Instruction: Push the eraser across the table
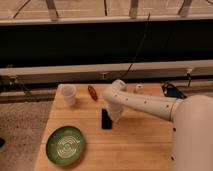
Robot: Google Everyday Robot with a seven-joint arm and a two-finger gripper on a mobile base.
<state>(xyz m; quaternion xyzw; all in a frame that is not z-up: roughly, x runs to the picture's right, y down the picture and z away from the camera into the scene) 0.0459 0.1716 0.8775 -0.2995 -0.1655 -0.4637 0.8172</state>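
The eraser (106, 119) is a small flat black block lying on the light wooden table (135, 145), near its middle. My gripper (114, 118) hangs from the white arm that reaches in from the right and sits right against the eraser's right side. The arm's end covers the fingers.
A green plate (65, 145) lies at the front left. A white cup (68, 94) stands at the back left. A reddish-brown oblong thing (93, 92) lies beside the cup. A small whitish object (138, 89) and a dark object (172, 91) sit at the back right.
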